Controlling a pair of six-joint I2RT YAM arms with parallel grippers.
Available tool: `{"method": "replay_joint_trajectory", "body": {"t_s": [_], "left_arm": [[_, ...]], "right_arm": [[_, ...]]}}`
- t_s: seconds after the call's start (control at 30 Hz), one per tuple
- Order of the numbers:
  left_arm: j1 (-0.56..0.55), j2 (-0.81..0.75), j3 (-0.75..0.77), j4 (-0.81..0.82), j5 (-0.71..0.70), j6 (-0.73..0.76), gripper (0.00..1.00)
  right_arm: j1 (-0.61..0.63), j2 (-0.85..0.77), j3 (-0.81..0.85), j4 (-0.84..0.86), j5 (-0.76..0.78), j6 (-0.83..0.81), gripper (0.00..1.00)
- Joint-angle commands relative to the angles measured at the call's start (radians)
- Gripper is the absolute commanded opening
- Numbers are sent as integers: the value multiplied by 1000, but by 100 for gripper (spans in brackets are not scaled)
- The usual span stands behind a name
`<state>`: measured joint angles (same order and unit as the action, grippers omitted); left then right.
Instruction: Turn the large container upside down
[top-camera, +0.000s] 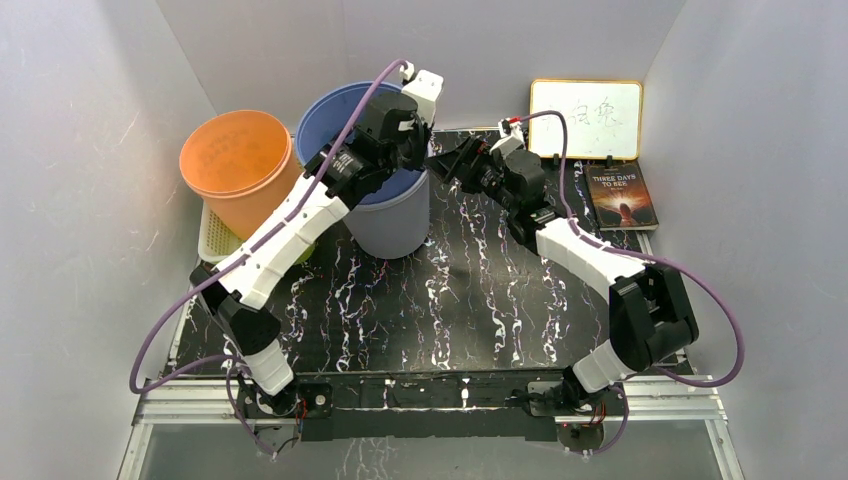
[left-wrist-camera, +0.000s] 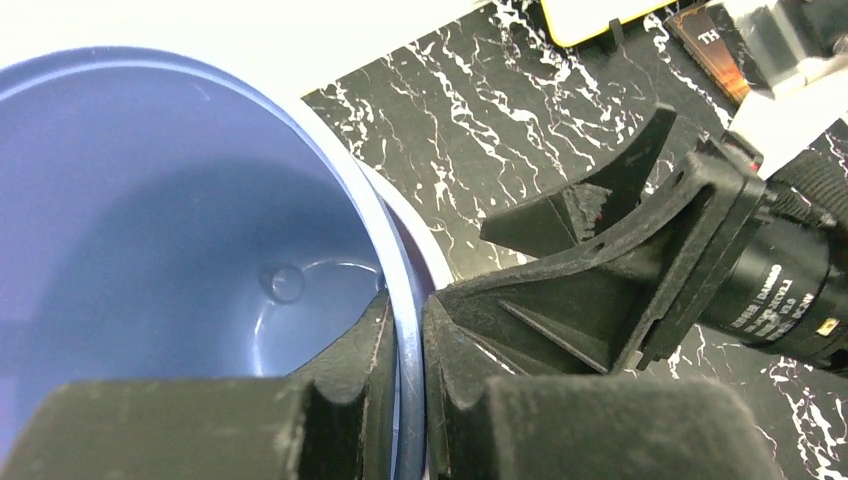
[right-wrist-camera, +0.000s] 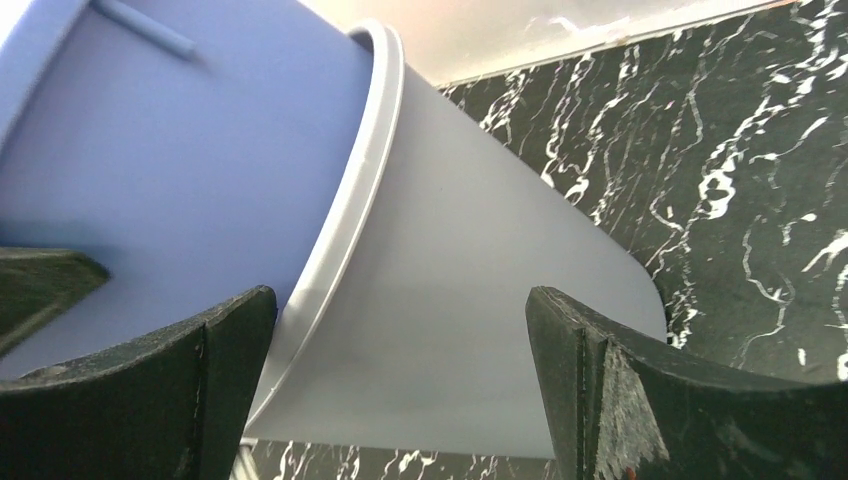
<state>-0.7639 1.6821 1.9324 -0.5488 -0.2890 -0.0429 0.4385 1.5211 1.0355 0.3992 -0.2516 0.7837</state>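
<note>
Bucket (top-camera: 392, 218), blue, stands mouth up inside a grey one at the back left of the bench (top-camera: 440, 310). It is just beside an orange tub (top-camera: 240, 165), which has a pale basket (top-camera: 215, 238) at its foot. Left fingers (left-wrist-camera: 350, 385) pinch the bucket's right rim, one inside the wall and one outside. Right fingers (right-wrist-camera: 620, 390) are spread wide by the outer wall on the same side; I cannot tell whether they touch it. A whiteboard (top-camera: 586, 118) and book (top-camera: 622, 195) sit at the back right.

Soft, even white light fills the booth (top-camera: 90, 150). Inside the blue container (left-wrist-camera: 150, 250) shadow deepens toward six o'clock; the marbled table (top-camera: 420, 300) carries faint shadows; the overhead view is soft.
</note>
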Motion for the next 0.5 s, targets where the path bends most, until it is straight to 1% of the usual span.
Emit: {"method": "replay_joint_trajectory", "body": {"t_s": [0.0, 0.2, 0.47], "left_arm": [[-32, -31, 239, 119, 80, 11, 0], [-32, 10, 361, 101, 55, 58, 0], [-32, -7, 436, 94, -54, 180, 0]], "right_arm": [[15, 4, -34, -72, 112, -79, 95], [15, 11, -50, -104, 159, -112, 95], [14, 0, -58, -136, 209, -157, 96]]}}
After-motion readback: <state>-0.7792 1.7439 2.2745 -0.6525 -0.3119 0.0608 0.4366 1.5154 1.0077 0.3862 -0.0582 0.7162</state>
